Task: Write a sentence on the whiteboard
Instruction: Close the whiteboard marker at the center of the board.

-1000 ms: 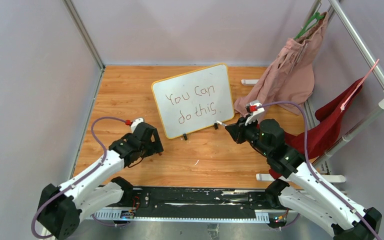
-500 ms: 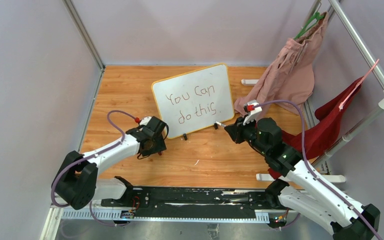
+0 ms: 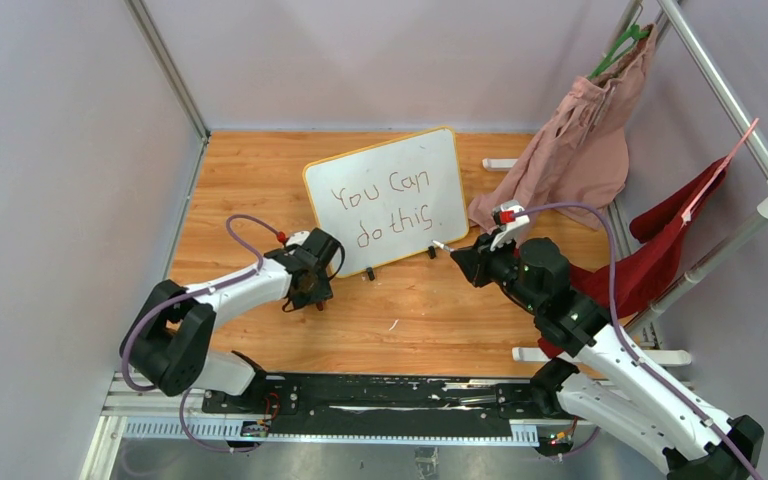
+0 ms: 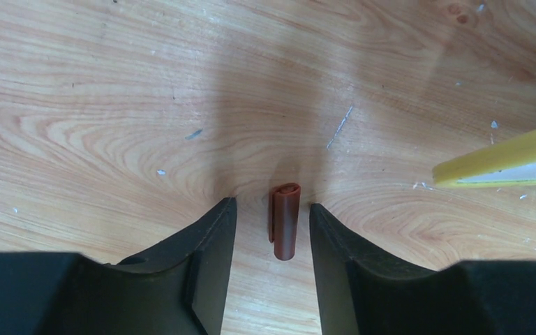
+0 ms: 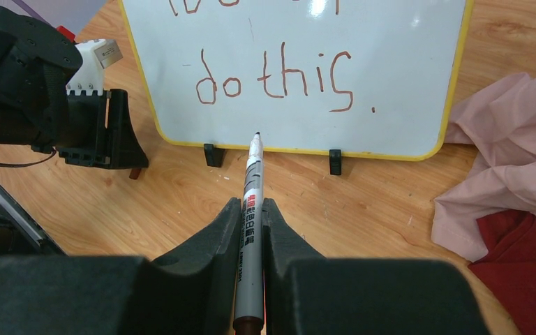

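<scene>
Centre-back in the top view: whiteboard [image 3: 387,198] stands on its feet on the wooden table [image 3: 410,310], with the sentence [image 3: 390,205] "You Can / do this" on it. Pink garment [image 3: 580,150] and red garment [image 3: 670,250] hang at right. Right gripper [image 5: 251,206] is clamped on the marker [image 5: 251,181], tip at the board's lower edge. The left wrist view shows the cap [image 4: 285,230]: it lies between the left gripper [image 4: 271,206]'s part-open jaws, gap each side.

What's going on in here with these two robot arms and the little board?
The right gripper holds an uncapped marker, tip aimed at the whiteboard's lower edge. The sentence "You Can do this." stands on the board in two lines. The left gripper is down at the wooden table, jaws open on either side of a reddish-brown cap, likely the marker's, not gripping it yet.
</scene>
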You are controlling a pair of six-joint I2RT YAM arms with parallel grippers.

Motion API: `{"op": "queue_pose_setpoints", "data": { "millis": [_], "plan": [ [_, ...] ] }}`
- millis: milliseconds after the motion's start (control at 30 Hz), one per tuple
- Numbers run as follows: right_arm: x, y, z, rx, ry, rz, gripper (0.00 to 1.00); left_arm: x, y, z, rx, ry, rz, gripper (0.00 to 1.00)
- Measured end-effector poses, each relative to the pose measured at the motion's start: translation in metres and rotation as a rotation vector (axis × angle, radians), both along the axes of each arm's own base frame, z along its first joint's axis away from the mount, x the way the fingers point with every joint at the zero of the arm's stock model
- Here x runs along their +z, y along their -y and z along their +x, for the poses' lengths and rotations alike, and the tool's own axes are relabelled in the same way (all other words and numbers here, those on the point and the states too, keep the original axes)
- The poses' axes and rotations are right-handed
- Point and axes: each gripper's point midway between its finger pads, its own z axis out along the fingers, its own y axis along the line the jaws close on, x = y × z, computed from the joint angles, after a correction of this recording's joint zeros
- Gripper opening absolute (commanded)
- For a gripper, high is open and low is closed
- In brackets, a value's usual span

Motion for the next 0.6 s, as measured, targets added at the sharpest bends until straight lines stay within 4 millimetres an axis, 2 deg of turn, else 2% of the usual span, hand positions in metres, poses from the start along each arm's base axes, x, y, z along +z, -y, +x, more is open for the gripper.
{"op": "queue_pose_setpoints", "data": {
  "millis": [333,600],
  "plan": [
    [0.0005,0.0,0.0,0.0,0.001,0.0,0.0,-0.0018,-0.0007,0.0052,0.007,-0.007,0.026,0.37],
    [0.0007,0.0001,0.0,0.0,0.001,0.001,0.0,-0.0024,0.0009,0.009,0.007,-0.018,0.038,0.33]
  ]
}}
